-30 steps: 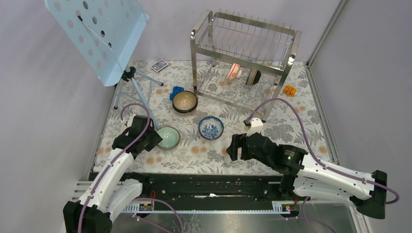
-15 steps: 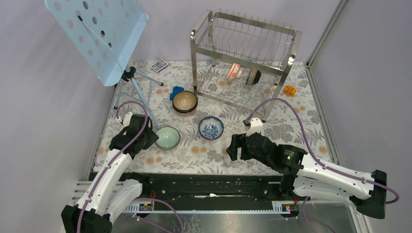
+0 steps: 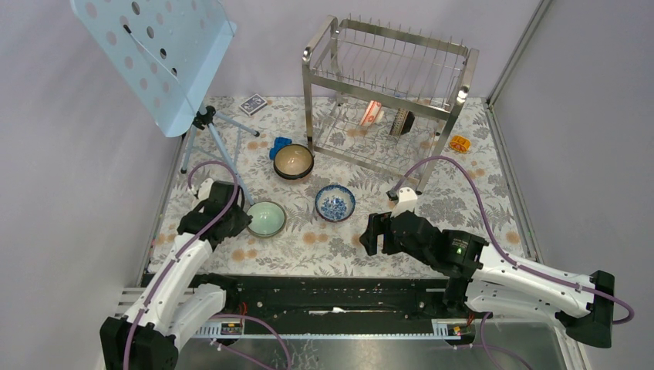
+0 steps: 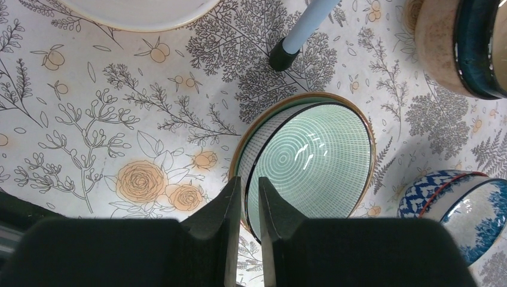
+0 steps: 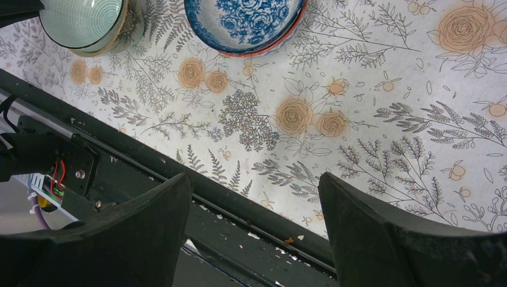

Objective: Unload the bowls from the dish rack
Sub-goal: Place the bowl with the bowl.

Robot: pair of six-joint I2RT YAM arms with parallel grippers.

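Top view, rack: a tall, shiny steel dish rack (image 3: 389, 92) stands at the far side of the flower-printed counter (image 3: 463, 208). Its upper tier looks bare. Its lower tier holds an orange-red patterned bowl (image 3: 372, 112) and a dark bowl (image 3: 402, 122), both on edge and near each other.
Top view, unloaded bowls: three nested stacks sit upright on the counter in front of the rack, topped by a brown bowl with tan inside (image 3: 293, 161), a blue-and-white bowl (image 3: 335, 203) and a pale green bowl (image 3: 267, 219).
Top view, arms: the left arm's tip is against the green bowl's near-left side. The right arm lies low, its gripper close to the rack's near right foot.
Left wrist view: the left fingers (image 4: 224, 233) are almost together, with the green bowl's near rim showing in the slim gap. Whether they pinch it cannot be told.
Right wrist view: the right fingers (image 5: 137, 239) are spread wide with nothing between them, over bare counter just short of the blue-and-white bowl.
Handling, judged: glazed ceramic, so rigid, slick, fairly weighty for its size, and liable to chip against the steel wire.
Where to hold, judged: the exposed top of a racked bowl's rim, one finger inside and one outside, lifting straight up clear of the wires.
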